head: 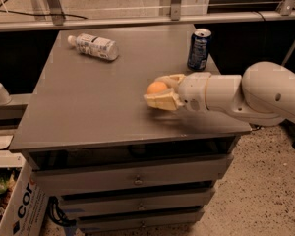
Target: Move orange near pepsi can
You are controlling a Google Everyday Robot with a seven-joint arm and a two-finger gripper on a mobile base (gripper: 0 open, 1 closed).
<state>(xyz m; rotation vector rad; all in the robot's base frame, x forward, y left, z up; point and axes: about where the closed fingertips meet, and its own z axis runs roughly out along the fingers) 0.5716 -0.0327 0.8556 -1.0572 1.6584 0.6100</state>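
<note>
The orange is small and round and sits between the cream fingers of my gripper, just above the grey tabletop. The gripper is shut on it. It reaches in from the right on the white arm. The pepsi can stands upright near the table's far right edge, dark blue with a silver top. The orange is in front of and to the left of the can, about a can's height away.
A clear plastic bottle with a white label lies on its side at the far left of the table. The table has drawers below. A cardboard box stands on the floor at the lower left.
</note>
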